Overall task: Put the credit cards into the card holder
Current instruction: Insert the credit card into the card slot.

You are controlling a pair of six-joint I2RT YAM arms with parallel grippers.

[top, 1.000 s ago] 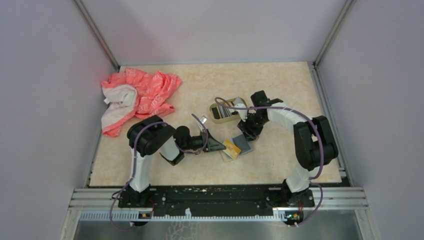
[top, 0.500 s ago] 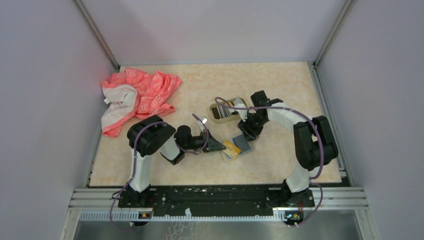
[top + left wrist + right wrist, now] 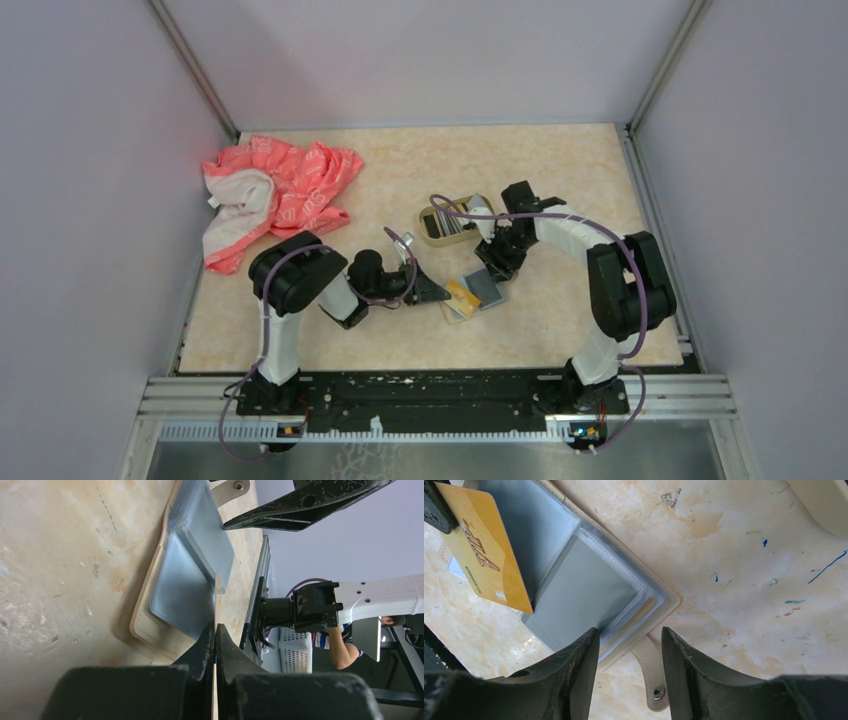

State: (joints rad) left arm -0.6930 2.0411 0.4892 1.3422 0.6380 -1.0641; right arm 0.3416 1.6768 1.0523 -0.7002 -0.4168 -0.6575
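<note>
I am partway through the loading step. My left gripper (image 3: 441, 290) is clenching one short end of a gold card (image 3: 489, 550), which is hanging just over the open card holder (image 3: 589, 590). That holder is the beige wallet with clear sleeves, lying near the middle of the table (image 3: 560, 170), just on my side of the tin (image 3: 428, 238) where more striped card edges are showing. My right gripper (image 3: 630, 634) is standing half spread and is grasping nothing. Its fingers (image 3: 574, 670) are straddling the holder's near corner and the snap strap (image 3: 651, 675). I am judging that it is there to steady the sleeves.

In the right wrist view, the gold card's long axis is running from the clamped end down towards the sleeves, with the free short end leading and the printed face turned up to that camera. From the left wrist I am seeing it edge-on, so I cannot tell how steeply it is tilting. The holder is sitting diagonally to the table edges, one corner pointing at the right gripper.

Next I am needing to line the free end up with a sleeve mouth, flatten the card, and slide it along its length while the right side is pinning the holder. I cannot tell yet which sleeve edge is open.
</note>
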